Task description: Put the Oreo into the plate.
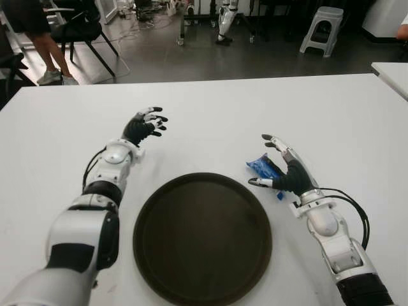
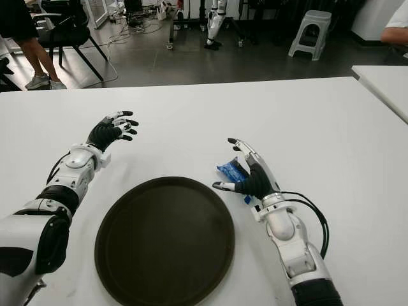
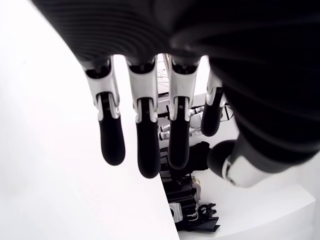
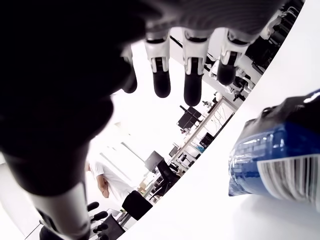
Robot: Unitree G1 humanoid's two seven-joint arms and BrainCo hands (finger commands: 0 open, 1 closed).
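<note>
A blue Oreo pack [image 1: 261,167] lies on the white table [image 1: 210,121] just past the right rim of the round dark plate [image 1: 202,236]. My right hand [image 1: 266,160] hovers beside and partly over the pack, fingers spread and thumb pointing toward the plate; nothing is grasped. In the right wrist view the pack [image 4: 280,160] lies flat on the table at the right edge, to the side of the straight fingers [image 4: 193,95]. My left hand [image 1: 150,121] shows open beyond the plate's left side, holding nothing; its fingers [image 3: 145,150] hang straight in the left wrist view.
A second white table [image 1: 392,73] stands at the far right. Beyond the table's far edge are a grey stool [image 1: 322,29], a black chair [image 1: 83,32], a person's legs [image 1: 44,51] and robot legs [image 1: 226,22]. A black cable [image 1: 357,213] loops off my right forearm.
</note>
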